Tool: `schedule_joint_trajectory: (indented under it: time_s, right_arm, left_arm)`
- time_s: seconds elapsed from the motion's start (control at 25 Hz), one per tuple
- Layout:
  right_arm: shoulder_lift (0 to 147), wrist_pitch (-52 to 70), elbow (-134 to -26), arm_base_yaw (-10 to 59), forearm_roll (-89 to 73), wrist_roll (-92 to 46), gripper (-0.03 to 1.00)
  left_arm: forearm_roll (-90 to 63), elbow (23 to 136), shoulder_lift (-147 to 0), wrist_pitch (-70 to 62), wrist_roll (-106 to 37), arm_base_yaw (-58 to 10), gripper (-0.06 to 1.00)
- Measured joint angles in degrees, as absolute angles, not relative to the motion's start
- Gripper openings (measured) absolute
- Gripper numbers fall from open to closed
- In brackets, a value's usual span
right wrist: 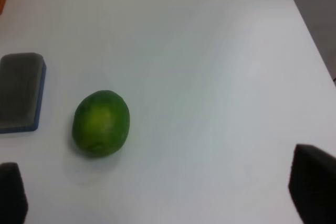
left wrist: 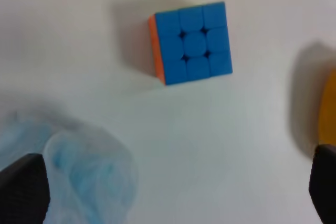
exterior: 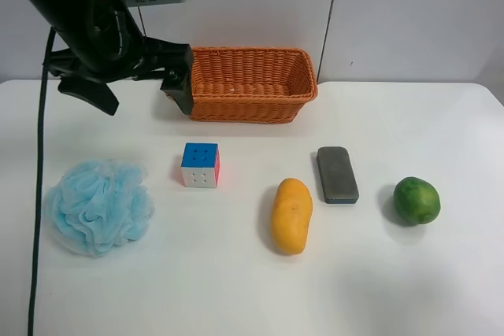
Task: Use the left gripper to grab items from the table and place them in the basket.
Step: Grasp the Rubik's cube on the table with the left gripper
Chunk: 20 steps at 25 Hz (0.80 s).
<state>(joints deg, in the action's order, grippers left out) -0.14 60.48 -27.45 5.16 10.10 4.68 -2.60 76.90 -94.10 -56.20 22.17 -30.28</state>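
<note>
The puzzle cube (exterior: 200,164) sits on the white table (exterior: 236,297), blue face up, white dotted and pink-red faces on its sides. It also shows in the left wrist view (left wrist: 191,43). The orange-brown wicker basket (exterior: 250,106) stands at the back of the table and looks empty. My left gripper (exterior: 138,98) is open and empty, held above the table beside the basket's end and apart from the cube. Its fingertips (left wrist: 21,190) frame the left wrist view. My right gripper (right wrist: 163,192) is open and empty above the table.
A blue mesh bath sponge (exterior: 98,206) lies beside the cube. A yellow mango (exterior: 291,216), a grey eraser block (exterior: 337,174) and a green lime (exterior: 416,200) lie in a row. The lime (right wrist: 101,123) and eraser (right wrist: 20,92) show in the right wrist view.
</note>
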Motion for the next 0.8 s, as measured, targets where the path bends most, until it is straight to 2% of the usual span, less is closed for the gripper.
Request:
schedule_joint_trajectory:
  time_s: [0.28,0.8]
  right_arm:
    - [-0.14,60.48,-27.45,5.16,10.10,4.68,0.99]
    - [-0.14,60.48,-27.45,5.16,10.10,4.68,0.99]
  left_arm:
    - [-3.46,82.52,-103.22,-56.93,22.29,-30.28,0.99]
    - [-8.17,82.99,-115.58,-49.77,22.42,-30.28,0.99]
